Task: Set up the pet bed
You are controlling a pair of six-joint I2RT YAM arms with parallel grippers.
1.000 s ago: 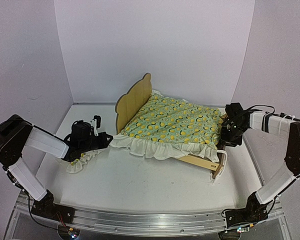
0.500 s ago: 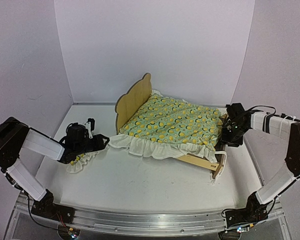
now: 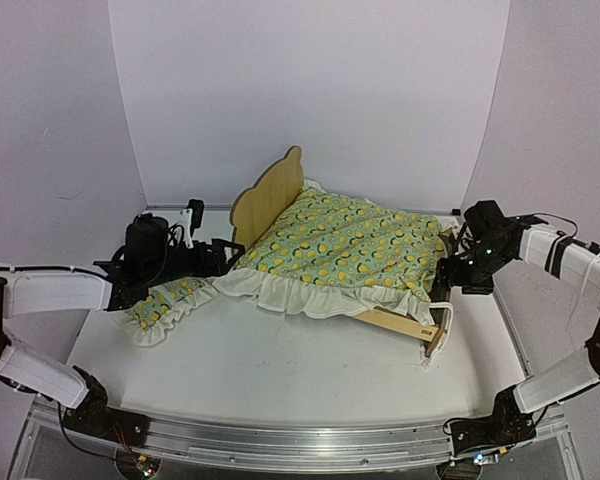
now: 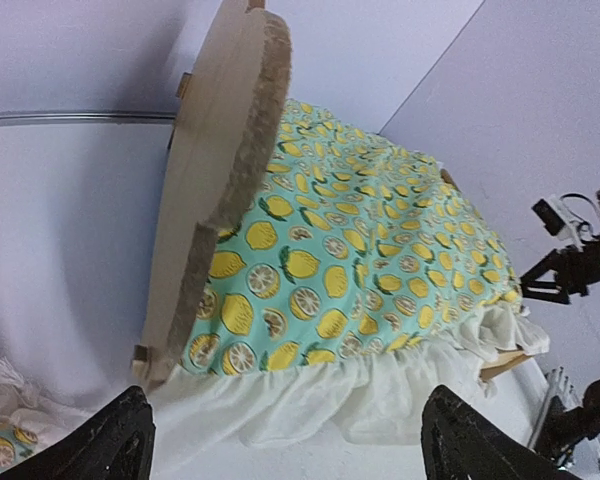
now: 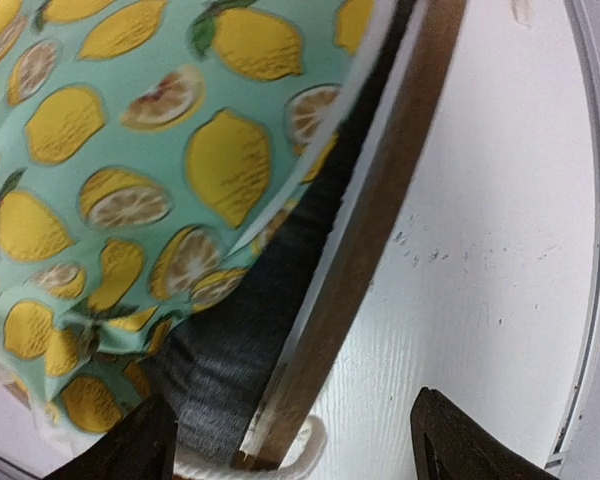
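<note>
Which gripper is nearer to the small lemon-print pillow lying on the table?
Left. The left gripper hangs right beside the pillow, between it and the headboard. The right gripper is at the foot end of the pet bed, with the whole quilt lying between.

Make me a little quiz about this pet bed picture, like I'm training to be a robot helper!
1. True or false: the lemon-print quilt is spread over the pet bed.
2. Where is the small pillow? A: against the headboard. B: on the table, near the left arm. C: hanging on the back wall.
3. Fill in the word: the left gripper and the right gripper both have their jaws ___.
Key: 1 true; 2 B; 3 open.
</note>
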